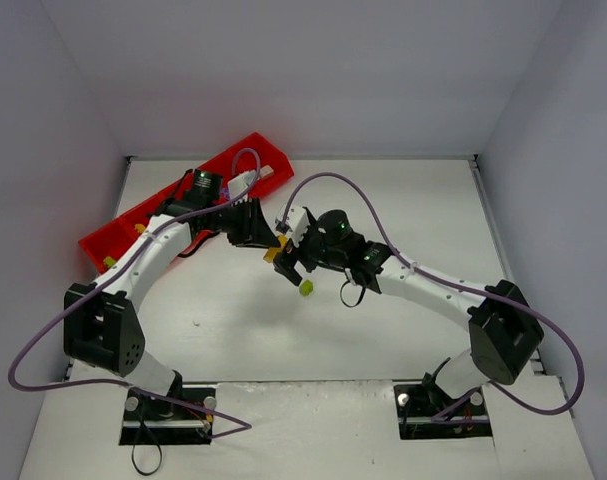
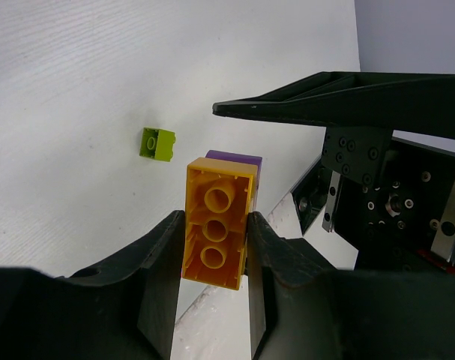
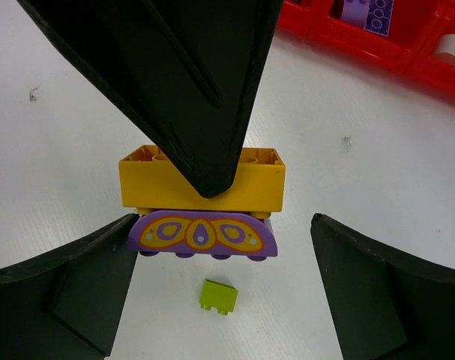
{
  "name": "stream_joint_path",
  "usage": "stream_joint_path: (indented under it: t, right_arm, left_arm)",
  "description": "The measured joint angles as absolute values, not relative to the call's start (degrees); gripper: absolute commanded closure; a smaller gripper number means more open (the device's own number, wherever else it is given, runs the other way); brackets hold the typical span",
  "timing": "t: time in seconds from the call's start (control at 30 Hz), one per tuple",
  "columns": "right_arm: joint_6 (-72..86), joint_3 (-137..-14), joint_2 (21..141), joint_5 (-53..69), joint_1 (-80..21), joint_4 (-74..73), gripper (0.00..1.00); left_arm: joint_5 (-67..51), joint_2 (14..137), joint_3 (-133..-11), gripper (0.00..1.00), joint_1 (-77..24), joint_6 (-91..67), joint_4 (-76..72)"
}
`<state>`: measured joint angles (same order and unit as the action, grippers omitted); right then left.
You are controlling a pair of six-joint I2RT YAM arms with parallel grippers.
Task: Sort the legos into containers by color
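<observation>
**Desk:** What's in the jaws?

**Photographer:** Above mid-table, the left gripper (image 2: pixel 214 232) is closed on the long sides of a yellow-orange brick (image 3: pixel 261 184). A purple piece (image 3: pixel 203 234) is pressed onto the brick. The right gripper (image 3: pixel 223 225) is spread wide, one finger on each side of the purple piece and touching nothing. A lime brick (image 3: pixel 219 296) lies loose on the table (image 1: pixel 383 200), just toward five o'clock of the pair. The red tray (image 1: pixel 253 150) sits at ten o'clock.

**Desk:** How will it handle?

**Photographer:** I'd say light, rigid and glossy, so likely to slip. The flat sides are the best place to grip. The two parts are probably joined only by stud friction, so the purple piece should be taken by its ends and pulled straight off.

**Desk:** Any lettering?

**Photographer:** None I can read. The purple piece has a printed pattern of orange and pale ovals. A purple block (image 3: pixel 369 11) in the tray may be printed too, but it's cut off by the frame.
</observation>
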<state>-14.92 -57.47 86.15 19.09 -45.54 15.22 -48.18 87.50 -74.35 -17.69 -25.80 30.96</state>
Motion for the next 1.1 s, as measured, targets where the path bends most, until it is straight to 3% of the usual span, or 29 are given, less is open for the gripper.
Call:
stream_joint_path:
  t: [0.2,0.27,0.3,0.33,0.4,0.43,0.53,0.63,1.1]
  right_arm:
    - [-14.85,-57.47,86.15,19.53,-45.65,15.9,0.12]
    - [-14.83,-57.47,86.15,19.64,-45.76,16.12,0.19]
    - [-14.79,-57.47,86.15,19.77,-45.8,16.21,0.25]
    - [-14.74,-57.47,86.15,19.86,-45.8,16.27,0.4]
    - [-14.76,-57.47,86.17,20.27,-45.82,16.12,0.53]
    - [-14.59,-57.49,86.17,20.21,-45.84,16.16,0.7]
    - [-14.55,-57.43,86.17,20.1,-45.84,16.12,0.9]
    - [-14.41,-56.8,86.17,19.9,-45.84,16.8,0.99]
    - [-12.14,-46.26,81.49,15.97,-45.74,16.78,1.0]
  left_arm:
    - [-48.18,87.5,-74.32,1.0,-17.96,-25.89,30.94]
    - [-48.18,87.5,-74.24,1.0,-17.96,-26.02,30.76]
    - [-48.18,87.5,-74.24,1.0,-17.96,-26.06,30.74]
    - [-48.18,87.5,-74.24,1.0,-17.96,-26.09,30.68]
    - [-47.97,87.5,-74.24,1.0,-17.96,-26.28,30.0]
    - [-48.03,87.5,-74.24,1.0,-17.93,-26.39,30.15]
    - [-47.9,87.5,-74.24,1.0,-17.96,-26.35,30.15]
    - [-47.64,87.5,-74.24,1.0,-17.96,-26.04,30.55]
    - [-46.76,87.5,-75.96,1.0,-15.51,-23.27,34.15]
